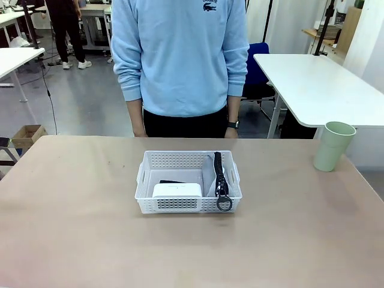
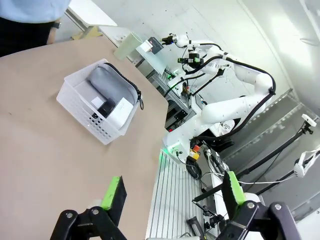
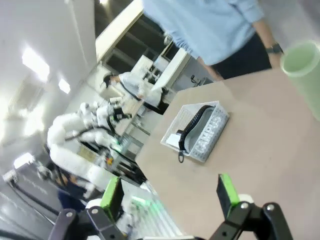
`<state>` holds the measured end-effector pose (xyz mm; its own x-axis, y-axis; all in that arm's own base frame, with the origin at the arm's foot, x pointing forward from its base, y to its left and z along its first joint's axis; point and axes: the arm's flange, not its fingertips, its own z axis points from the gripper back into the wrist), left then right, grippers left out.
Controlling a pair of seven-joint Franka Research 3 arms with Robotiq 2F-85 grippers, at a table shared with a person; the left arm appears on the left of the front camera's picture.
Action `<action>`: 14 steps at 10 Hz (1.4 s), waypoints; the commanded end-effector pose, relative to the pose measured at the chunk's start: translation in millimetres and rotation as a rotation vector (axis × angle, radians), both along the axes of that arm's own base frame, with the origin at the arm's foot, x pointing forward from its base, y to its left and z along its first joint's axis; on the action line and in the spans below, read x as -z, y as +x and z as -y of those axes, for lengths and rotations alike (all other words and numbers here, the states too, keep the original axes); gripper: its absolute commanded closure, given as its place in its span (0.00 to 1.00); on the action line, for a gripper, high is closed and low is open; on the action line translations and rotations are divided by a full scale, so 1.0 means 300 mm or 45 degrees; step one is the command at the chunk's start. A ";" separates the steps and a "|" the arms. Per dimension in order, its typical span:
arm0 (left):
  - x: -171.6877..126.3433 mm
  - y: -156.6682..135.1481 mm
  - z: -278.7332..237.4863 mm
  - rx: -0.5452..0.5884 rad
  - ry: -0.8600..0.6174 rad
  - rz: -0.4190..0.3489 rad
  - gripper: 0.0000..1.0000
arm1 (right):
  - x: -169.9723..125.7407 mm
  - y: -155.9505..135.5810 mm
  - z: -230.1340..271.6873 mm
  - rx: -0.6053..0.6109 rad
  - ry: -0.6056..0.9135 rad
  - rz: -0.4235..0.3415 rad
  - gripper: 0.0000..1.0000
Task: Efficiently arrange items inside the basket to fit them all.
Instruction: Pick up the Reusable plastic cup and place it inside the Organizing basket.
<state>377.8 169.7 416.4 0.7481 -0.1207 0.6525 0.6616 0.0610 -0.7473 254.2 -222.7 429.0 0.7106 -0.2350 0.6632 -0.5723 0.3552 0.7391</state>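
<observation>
Basket [image 1: 180,205]: white, perforated, set square on the middle of the table [image 1: 72,234], somewhat nearer the far edge. Bare tabletop lies open on all four sides of it.

Contents: the grey pouch [image 1: 209,174] stands along the right wall. Its black strap [image 1: 219,171] runs forward over the front rim near the right front corner, and the ring [image 1: 224,204] at its end hangs outside the wall. The white device [image 1: 177,190] sits against the front wall, left of the pouch. The black stapler [image 1: 171,181] shows as a dark sliver just behind the device. The rear left part of the basket floor is free.

Cup [image 1: 333,146]: pale green, upright, near the table's right edge, well apart from the basket.

Left gripper [image 2: 172,190]: released, fingers spread wide, nothing between them, raised off the table's left side.

Right gripper [image 3: 168,192]: released likewise, grasping nothing, off the right side.

Person [image 1: 180,54]: standing at the far edge, arms down.
</observation>
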 end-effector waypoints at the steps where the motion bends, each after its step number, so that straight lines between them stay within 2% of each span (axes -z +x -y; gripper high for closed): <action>1: 0.000 -0.008 0.005 -0.007 0.001 0.006 0.00 | -0.021 0.063 -0.035 -0.039 -0.287 0.558 0.00; 2: 0.000 -0.008 0.005 -0.007 0.001 0.006 0.00 | -0.010 0.092 -0.046 -0.111 -0.379 0.810 0.00; 3: 0.000 -0.008 0.005 -0.007 0.001 0.006 0.00 | 0.003 0.114 -0.047 -0.120 -0.466 1.004 0.00; 4: 0.000 -0.008 0.005 -0.007 0.001 0.006 0.00 | 0.016 0.126 -0.050 -0.074 -0.542 1.133 0.00; 5: 0.000 -0.008 0.005 -0.007 0.001 0.006 0.00 | 0.030 0.129 -0.064 -0.039 -0.667 1.184 0.00; 6: 0.000 -0.008 0.005 -0.007 0.001 0.006 0.00 | 0.036 0.127 -0.076 -0.035 -0.689 1.187 0.00; 7: 0.000 -0.008 0.005 -0.007 0.001 0.006 0.00 | 0.033 0.127 -0.082 0.005 -0.702 1.146 0.00; 8: 0.000 -0.008 0.005 -0.007 0.001 0.006 0.00 | -0.007 0.123 -0.056 -0.159 -0.604 1.059 0.00; 9: 0.000 -0.008 0.005 -0.007 0.001 0.006 0.00 | -0.007 0.123 -0.056 -0.159 -0.604 1.059 0.00; 10: 0.000 -0.008 0.005 -0.007 0.001 0.006 0.00 | 0.020 0.122 -0.050 -0.100 -0.665 1.133 0.00; 11: 0.000 -0.008 0.005 -0.007 0.001 0.006 0.00 | -0.008 0.094 -0.065 -0.041 -0.772 1.193 0.00; 13: 0.000 -0.008 0.005 -0.007 0.001 0.006 0.00 | 0.053 0.188 -0.040 0.062 -0.757 1.088 0.00; 14: 0.000 -0.008 0.005 -0.007 0.001 0.006 0.00 | 0.107 0.246 -0.030 0.106 -0.739 1.082 0.00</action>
